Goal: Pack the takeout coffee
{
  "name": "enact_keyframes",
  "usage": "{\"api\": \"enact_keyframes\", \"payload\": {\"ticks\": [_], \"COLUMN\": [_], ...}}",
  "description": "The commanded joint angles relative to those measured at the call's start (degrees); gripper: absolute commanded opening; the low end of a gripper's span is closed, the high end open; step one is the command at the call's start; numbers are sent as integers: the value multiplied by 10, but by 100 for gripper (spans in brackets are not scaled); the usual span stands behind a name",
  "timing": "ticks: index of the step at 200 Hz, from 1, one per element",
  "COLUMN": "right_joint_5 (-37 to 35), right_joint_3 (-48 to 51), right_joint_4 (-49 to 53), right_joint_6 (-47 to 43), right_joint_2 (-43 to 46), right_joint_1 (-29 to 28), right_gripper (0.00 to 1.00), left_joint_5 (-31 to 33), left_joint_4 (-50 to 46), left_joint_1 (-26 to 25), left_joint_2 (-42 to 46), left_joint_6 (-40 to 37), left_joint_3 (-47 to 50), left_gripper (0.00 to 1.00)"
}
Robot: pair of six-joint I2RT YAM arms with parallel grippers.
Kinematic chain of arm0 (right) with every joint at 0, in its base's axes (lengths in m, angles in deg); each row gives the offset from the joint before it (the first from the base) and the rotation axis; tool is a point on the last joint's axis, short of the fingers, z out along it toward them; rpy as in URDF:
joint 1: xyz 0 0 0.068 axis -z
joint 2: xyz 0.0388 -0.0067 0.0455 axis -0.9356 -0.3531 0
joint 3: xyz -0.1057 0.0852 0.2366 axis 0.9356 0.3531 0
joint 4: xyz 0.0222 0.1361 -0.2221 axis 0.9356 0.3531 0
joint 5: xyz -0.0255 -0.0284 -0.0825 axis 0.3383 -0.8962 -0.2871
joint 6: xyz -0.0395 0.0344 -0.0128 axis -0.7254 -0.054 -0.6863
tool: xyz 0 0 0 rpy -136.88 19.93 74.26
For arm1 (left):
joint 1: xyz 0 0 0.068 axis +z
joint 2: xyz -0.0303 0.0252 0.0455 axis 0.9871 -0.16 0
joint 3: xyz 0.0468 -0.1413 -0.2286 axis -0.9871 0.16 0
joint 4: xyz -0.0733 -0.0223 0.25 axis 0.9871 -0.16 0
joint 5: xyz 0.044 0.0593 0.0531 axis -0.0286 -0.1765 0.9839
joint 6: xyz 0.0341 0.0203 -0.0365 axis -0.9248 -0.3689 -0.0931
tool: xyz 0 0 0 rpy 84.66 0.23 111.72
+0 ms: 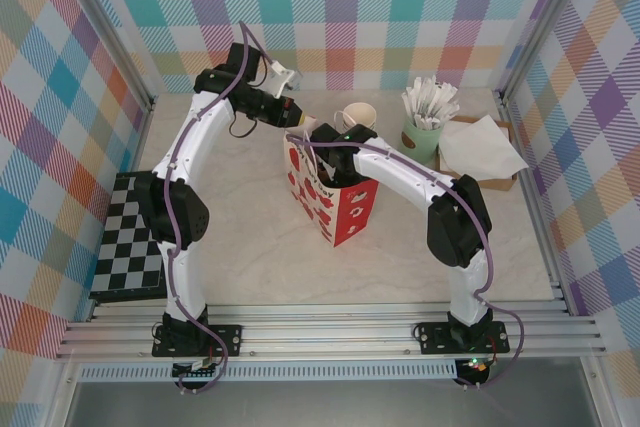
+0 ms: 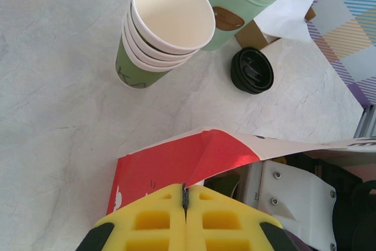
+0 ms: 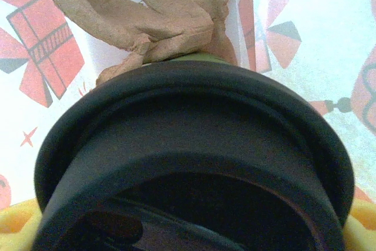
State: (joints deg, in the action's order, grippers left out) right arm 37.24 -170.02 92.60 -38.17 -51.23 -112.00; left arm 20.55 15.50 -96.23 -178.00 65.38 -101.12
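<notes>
The takeout coffee's round black lid (image 3: 188, 145) fills the right wrist view, and a sliver of its green cup (image 3: 194, 58) shows above it. My right gripper (image 3: 188, 230) is shut on the coffee, with yellow fingers (image 3: 12, 216) at both sides of the lid. It is down inside the red-and-white paper bag (image 1: 345, 209), facing the bag's patterned inner wall and some crumpled brown paper. My left gripper (image 2: 185, 195) is shut on the bag's rim (image 2: 176, 157). In the top view the left gripper (image 1: 298, 119) sits at the bag's back left corner.
A stack of lidless cream-and-green cups (image 2: 164, 27) stands behind the bag. A mint-green pot of white sachets (image 2: 226, 4) and a loose black lid (image 2: 251, 70) lie to its right. A box of white napkins (image 1: 482, 147) is at the back right. A checkerboard (image 1: 125, 237) lies at the left.
</notes>
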Motion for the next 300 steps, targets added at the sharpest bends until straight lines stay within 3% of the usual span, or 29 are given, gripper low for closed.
{"api": "enact_keyframes", "payload": {"ticks": [1,107,300], "right_joint_5": [10,3,1], "right_joint_3": [25,-79,-102], "right_joint_4": [-11,48,68], "right_joint_6": [5,22,29], "right_joint_2": [-51,-25,-3], "right_joint_1": [6,6,7], "right_gripper": [60,60,60], "left_joint_5": [1,-3,-9], "left_joint_4": [-11,10,28], "left_joint_1": [10,10,13], "left_joint_2": [2,14,37], "left_joint_6": [8,15,26], "left_joint_3": [-6,14,50], "left_gripper": [0,0,0]}}
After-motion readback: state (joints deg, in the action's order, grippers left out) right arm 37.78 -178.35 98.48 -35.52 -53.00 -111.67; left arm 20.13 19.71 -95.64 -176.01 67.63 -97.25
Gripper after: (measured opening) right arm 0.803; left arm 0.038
